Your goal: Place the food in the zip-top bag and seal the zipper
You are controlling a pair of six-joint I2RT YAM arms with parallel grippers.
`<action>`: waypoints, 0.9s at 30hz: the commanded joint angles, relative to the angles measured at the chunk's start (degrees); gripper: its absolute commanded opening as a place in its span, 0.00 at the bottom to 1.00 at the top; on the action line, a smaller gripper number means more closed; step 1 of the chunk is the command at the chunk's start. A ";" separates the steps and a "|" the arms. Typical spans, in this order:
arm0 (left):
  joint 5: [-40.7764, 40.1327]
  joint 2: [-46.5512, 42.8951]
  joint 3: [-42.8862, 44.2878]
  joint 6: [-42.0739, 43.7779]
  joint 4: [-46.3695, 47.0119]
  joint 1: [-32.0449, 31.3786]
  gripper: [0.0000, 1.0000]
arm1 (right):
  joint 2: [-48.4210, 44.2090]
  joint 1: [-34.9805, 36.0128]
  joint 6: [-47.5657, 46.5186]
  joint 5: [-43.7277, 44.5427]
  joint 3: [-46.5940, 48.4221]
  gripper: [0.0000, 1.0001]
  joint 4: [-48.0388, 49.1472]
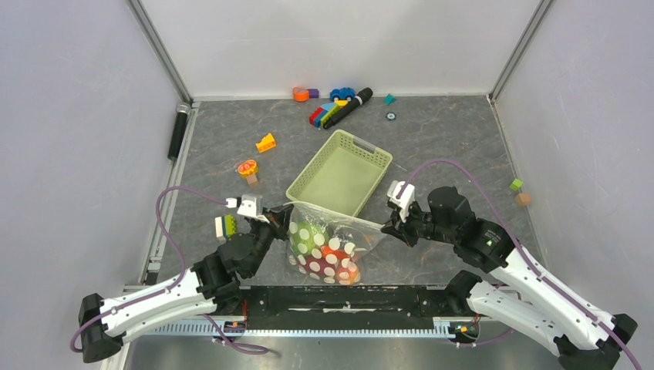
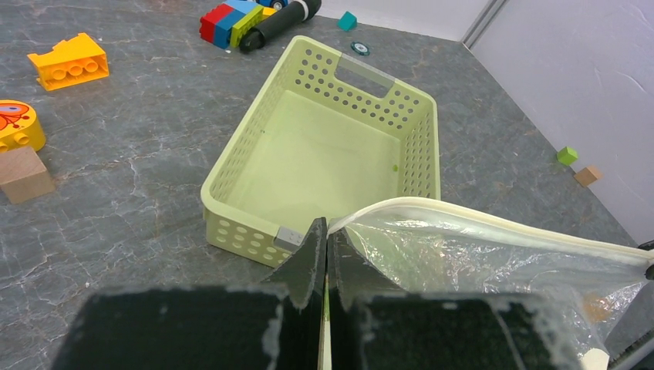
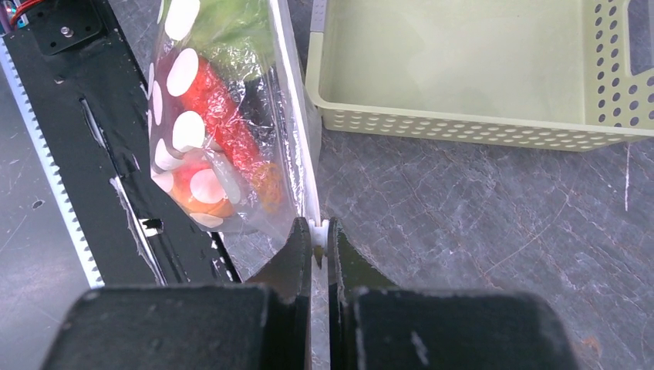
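Observation:
The clear zip-top bag [image 1: 328,248] with white dots hangs between my two grippers, just in front of the basket. Green, red and orange food [image 1: 315,245] shows inside it, also in the right wrist view [image 3: 224,131]. My left gripper [image 1: 282,218] is shut on the bag's left top corner; in the left wrist view the fingertips [image 2: 325,231] pinch the end of the pale zipper [image 2: 478,223]. My right gripper [image 1: 388,224] is shut on the white zipper slider [image 3: 318,230] at the bag's right end. The zipper strip [image 3: 297,139] runs straight away from it.
The empty pale green slotted basket [image 1: 378,156] stands just behind the bag. Building-block toys lie at the back [image 1: 332,108] and left [image 1: 266,142], with a round orange toy [image 1: 247,168] and a block stack [image 1: 224,226] by the left gripper. Two small cubes [image 1: 520,191] sit at the right wall.

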 commanded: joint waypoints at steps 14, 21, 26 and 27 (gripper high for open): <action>-8.12 1.89 1.64 -2.14 0.54 0.84 0.02 | -0.36 -0.35 0.14 6.97 3.76 0.04 -6.91; -8.31 1.82 1.56 -2.41 0.44 0.82 0.02 | -1.38 -0.36 0.60 9.91 4.63 0.05 -8.93; -5.45 2.46 1.81 -1.93 1.17 0.83 0.02 | -1.39 -0.36 0.61 7.26 4.05 0.30 -6.87; -4.57 2.75 1.82 -1.84 1.38 0.77 0.02 | -1.31 -0.34 0.56 6.70 3.95 0.40 -6.21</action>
